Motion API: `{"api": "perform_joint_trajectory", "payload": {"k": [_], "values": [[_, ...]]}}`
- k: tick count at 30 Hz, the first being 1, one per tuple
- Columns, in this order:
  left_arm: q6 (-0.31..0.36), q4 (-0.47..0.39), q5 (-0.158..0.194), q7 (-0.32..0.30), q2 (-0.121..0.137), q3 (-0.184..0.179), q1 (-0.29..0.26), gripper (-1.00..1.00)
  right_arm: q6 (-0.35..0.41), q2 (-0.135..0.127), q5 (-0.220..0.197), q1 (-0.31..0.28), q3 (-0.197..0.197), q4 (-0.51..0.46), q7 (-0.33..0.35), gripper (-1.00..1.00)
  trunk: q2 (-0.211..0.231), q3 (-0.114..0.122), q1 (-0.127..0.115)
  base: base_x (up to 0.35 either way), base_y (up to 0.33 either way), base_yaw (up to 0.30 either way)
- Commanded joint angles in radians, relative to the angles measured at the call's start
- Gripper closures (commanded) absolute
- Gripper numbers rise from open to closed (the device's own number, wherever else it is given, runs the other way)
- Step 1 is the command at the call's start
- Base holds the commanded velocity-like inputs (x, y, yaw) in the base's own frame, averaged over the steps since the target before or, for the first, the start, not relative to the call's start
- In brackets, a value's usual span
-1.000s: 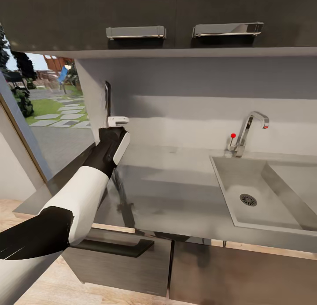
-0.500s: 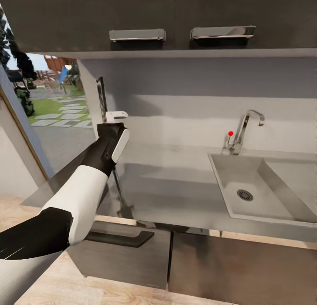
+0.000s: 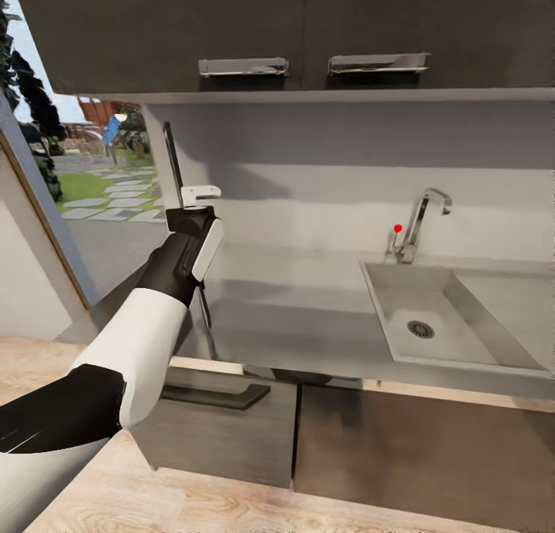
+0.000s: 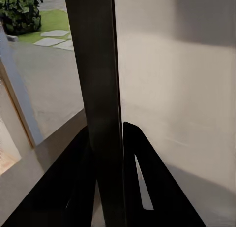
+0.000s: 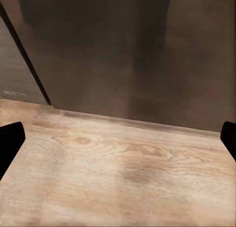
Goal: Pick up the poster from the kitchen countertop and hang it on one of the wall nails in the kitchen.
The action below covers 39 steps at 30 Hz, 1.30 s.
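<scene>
Poster (image 3: 173,162) stands edge-on in the head view, a thin dark strip rising out of the left gripper (image 3: 197,196) above the near-left part of the kitchen countertop (image 3: 293,317), clear of the slab and close to the corner where the grey wall (image 3: 324,179) meets the opening to the garden. The left wrist view explains the grip: the dark frame edge (image 4: 101,89) runs straight up between the two black fingers (image 4: 142,182), which press on either side of it, so the jaws are narrow and clamped on the poster's lower edge. Holding it by the bottom with the flat face roughly parallel to the side wall looks like a way to keep the top of the frame free to meet a nail, and to keep the wide face from swinging into the wall cabinets (image 3: 231,32) overhead. No nail can be made out on the wall in these views, so which one is aimed for cannot be told. The sink (image 3: 439,321) and tap (image 3: 420,217) lie well to the right, apart from the arm's path. The right gripper (image 5: 118,138) hangs low over the wooden floor (image 5: 118,163) in front of the dark base cabinet (image 5: 123,49), its finger tips showing at the picture's two far edges, so its jaws stand wide with nothing between them, probably parked out of the way while the left arm does the work.
</scene>
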Motion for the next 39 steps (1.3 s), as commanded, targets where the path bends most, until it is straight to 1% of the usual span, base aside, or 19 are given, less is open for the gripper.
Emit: {"api": "perform_joint_trajectory", "payload": {"k": [1, 5, 9, 39], "values": [[0.004, -0.001, 0.008, 0.011, 0.001, -0.004, -0.001, 1.00, -0.001, 0.000, 0.001, 0.000, 0.001, -0.001, -0.001, -1.00, -0.001, -0.001, 0.000, -0.073, 0.000, 0.000], [0.004, -0.001, 0.008, 0.011, 0.001, -0.004, -0.001, 1.00, -0.001, -0.001, 0.001, 0.000, 0.001, -0.001, -0.001, -1.00, -0.001, -0.001, 0.000, -0.144, 0.000, 0.000], [0.004, -0.001, 0.010, 0.009, 0.001, -0.004, -0.001, 1.00, -0.001, 0.000, 0.001, 0.000, 0.002, -0.001, -0.001, -1.00, -0.001, -0.001, 0.000, -0.282, 0.000, 0.000], [0.002, 0.002, 0.012, 0.004, 0.002, -0.003, -0.001, 1.00, -0.002, -0.001, 0.001, 0.000, 0.001, -0.001, -0.001, -1.00, -0.001, -0.001, 0.000, -0.338, 0.000, 0.000]]}}
